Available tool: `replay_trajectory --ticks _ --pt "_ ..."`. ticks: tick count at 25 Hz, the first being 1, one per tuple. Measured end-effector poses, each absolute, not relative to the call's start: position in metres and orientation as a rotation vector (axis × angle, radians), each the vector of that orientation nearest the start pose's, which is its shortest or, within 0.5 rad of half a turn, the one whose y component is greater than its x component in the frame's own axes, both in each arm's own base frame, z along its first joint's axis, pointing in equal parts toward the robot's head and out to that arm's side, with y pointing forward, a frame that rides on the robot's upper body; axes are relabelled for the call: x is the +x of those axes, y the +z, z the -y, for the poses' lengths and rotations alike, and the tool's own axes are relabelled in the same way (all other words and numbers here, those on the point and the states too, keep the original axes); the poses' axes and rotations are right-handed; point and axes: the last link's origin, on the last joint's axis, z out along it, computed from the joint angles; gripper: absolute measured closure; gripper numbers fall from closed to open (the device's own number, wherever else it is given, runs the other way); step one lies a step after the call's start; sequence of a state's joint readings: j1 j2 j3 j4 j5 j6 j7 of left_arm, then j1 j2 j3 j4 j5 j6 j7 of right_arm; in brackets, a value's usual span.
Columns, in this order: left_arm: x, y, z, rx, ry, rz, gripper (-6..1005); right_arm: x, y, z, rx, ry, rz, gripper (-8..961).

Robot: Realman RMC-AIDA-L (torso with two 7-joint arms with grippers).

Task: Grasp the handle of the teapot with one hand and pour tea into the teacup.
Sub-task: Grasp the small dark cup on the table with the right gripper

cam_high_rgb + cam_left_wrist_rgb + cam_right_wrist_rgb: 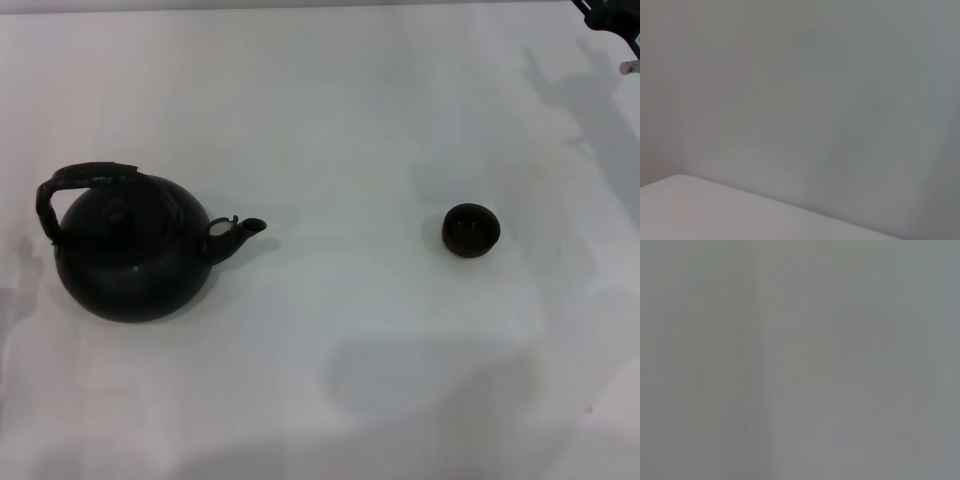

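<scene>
The teapot (132, 250) stands on the left of the white table, black and round. Its arched handle (75, 180) is up and its short spout (240, 232) points right toward the teacup (471, 229). That small dark cup stands upright right of centre, about a teapot's width from the spout. A black angular piece of my right gripper (608, 20) pokes in at the far right corner, well beyond the cup. My left gripper is out of view. Neither wrist view shows any of these things, only blank pale surface.
The white table (330, 120) stretches all around the two objects. Soft shadows lie at its left edge, near front and far right. The left wrist view shows a pale edge (765, 205) against a grey background.
</scene>
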State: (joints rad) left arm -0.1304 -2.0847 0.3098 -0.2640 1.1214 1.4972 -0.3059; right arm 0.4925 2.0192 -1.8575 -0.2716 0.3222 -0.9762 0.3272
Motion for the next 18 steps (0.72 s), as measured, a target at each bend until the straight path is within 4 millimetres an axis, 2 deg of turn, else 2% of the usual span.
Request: replay_trajectory --ticks 18 --pt "-0.384 -0.032 -0.175 -1.357 -0.774 0.896 245 0.303 -0.005 -0.382 -1.732 0.753 -0.648 99"
